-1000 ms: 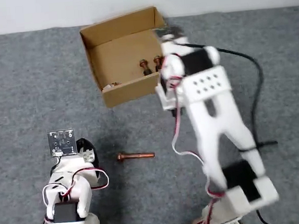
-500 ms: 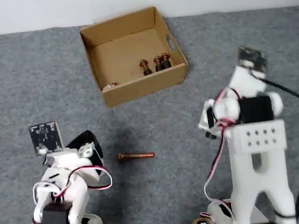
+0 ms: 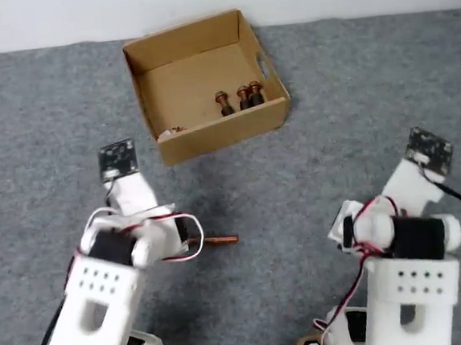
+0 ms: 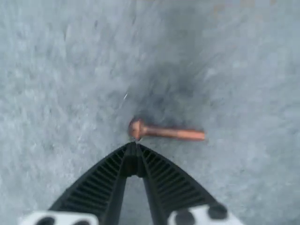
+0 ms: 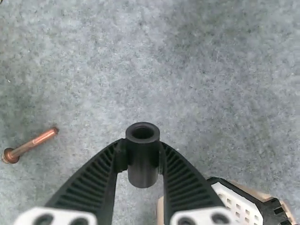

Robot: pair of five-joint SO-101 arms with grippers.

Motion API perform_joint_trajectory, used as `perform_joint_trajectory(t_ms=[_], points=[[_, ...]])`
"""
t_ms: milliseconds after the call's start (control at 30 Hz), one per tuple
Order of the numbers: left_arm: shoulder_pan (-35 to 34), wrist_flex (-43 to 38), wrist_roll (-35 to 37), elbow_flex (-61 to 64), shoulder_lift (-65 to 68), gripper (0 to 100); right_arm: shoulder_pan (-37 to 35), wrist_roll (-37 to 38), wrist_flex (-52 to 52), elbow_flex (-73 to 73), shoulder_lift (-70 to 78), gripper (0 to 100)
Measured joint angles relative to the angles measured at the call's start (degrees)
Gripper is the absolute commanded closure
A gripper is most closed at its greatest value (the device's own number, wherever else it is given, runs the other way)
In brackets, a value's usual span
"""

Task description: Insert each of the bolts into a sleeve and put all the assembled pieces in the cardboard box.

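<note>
High view: an open cardboard box [image 3: 219, 138] sits at the far side of a grey carpeted table [image 3: 384, 86]. 3 assembled pieces [image 3: 240, 99] lie side by side inside it. 1 loose bolt [image 3: 224, 239] lies flat on the carpet, well apart from the box, with its head end hidden under the left arm. The right arm stands off to the other side, away from both bolt and box.

Left wrist view: the left gripper [image 4: 136, 152] has its jaws pressed together and holds nothing. Its tip sits just short of the bolt's head, and the bolt lies crosswise on the carpet beyond it.

Right wrist view: the right gripper [image 5: 142, 153] is clamped on a black sleeve [image 5: 142, 171], whose open bore faces the camera. The bolt lies on the carpet, apart from the sleeve.

Progress, as a judgement: 3 pieces look finished and boxed. 1 bolt and 1 sleeve remain. The bolt is not yet picked up, and it must go into the held sleeve before that piece joins the others.
</note>
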Motion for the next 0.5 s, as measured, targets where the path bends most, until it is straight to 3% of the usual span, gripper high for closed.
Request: perform_joint_trajectory(t_ms=[167,367,500], points=[[0.0,0.0,4.6,-5.2,13.1,97,1.8,0.0,-0.1,1.1,-3.2,99.0],[0.0,2.0,6.8,-12.7,25.5,73,1.7,0.0,-0.1,1.1,-3.4,99.0],[1.3,7.1,7.5,-18.0,32.4,72,1.7,0.0,-0.1,1.1,-3.4,99.0]])
